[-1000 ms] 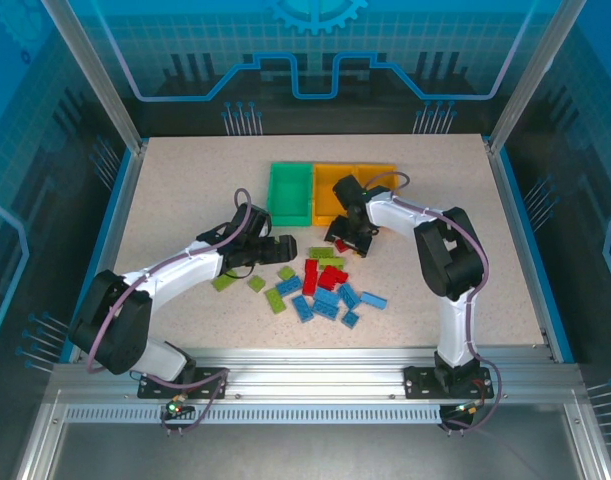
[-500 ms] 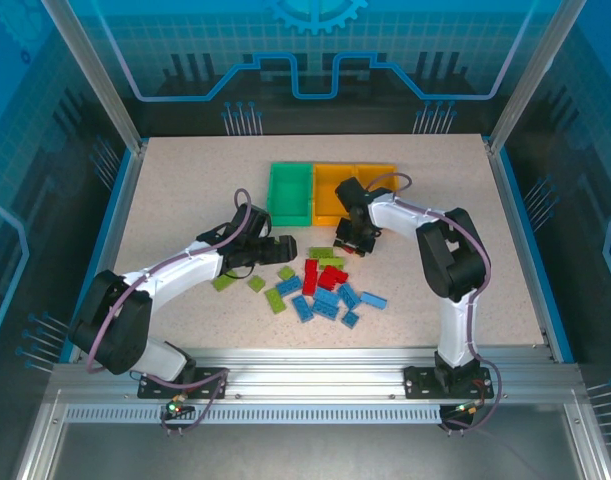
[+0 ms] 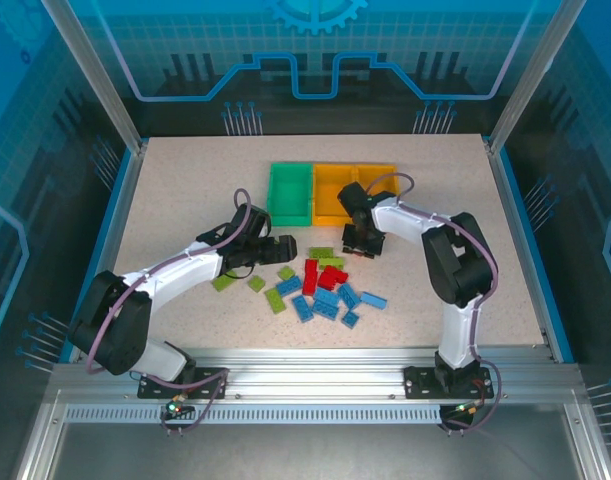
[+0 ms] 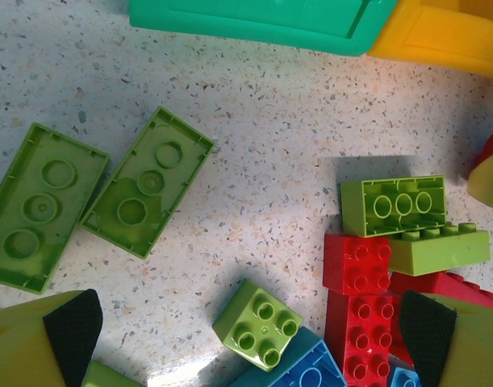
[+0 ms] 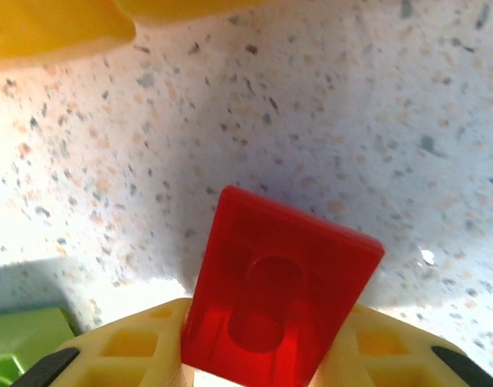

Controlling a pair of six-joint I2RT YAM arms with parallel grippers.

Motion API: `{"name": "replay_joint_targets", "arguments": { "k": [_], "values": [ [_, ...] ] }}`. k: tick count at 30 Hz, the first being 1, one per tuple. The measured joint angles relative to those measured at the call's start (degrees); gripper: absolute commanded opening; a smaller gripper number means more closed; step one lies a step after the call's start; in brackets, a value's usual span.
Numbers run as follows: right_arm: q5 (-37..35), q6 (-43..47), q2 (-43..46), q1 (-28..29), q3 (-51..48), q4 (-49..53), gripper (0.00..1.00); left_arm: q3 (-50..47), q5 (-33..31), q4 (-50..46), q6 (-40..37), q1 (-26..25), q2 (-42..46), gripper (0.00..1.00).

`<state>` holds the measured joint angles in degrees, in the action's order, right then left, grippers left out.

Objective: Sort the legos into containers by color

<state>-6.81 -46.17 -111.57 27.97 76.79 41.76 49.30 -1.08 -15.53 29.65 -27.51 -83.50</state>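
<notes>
Right tool [image 5: 262, 359] pinches a small flat red plastic brick [image 5: 282, 298] just in front of the orange-yellow plastic bins [image 3: 355, 188]. The brick looks light, stiff and slick, best gripped across its flat sides. Left tool [image 4: 250, 337] is spread above the pile of lime, blue and red bricks [image 3: 325, 285] on the speckled tabletop [image 3: 185, 190]. Bin contents are unclear, and the brick's lower end is hidden.
</notes>
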Motion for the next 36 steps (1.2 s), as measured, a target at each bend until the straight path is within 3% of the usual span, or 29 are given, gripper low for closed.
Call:
{"name": "replay_joint_targets", "arguments": {
  "k": [8,17,25,33,36],
  "values": [
    [-2.0,4.5,5.0,-1.6,2.9,3.5,0.26,0.0,0.0,0.4,0.1,0.0,0.0,0.99],
    [-1.3,11.1,0.9,-10.6,16.9,5.4,0.27,0.0,0.0,0.3,0.1,-0.2,0.0,0.99],
    [1.7,14.8,-10.4,-13.8,30.2,8.6,0.41,0.0,-0.7,-1.2,0.3,-1.9,0.0,0.99],
    [4.5,16.0,-11.9,-13.9,30.7,9.6,0.67,1.4,-5.1,-6.2,-1.3,-1.9,0.0,0.99],
    [5.1,16.5,-11.3,-14.0,29.5,9.0,0.69,2.5,-6.1,-6.7,-3.8,-1.9,-0.3,0.99]
  ]
}}
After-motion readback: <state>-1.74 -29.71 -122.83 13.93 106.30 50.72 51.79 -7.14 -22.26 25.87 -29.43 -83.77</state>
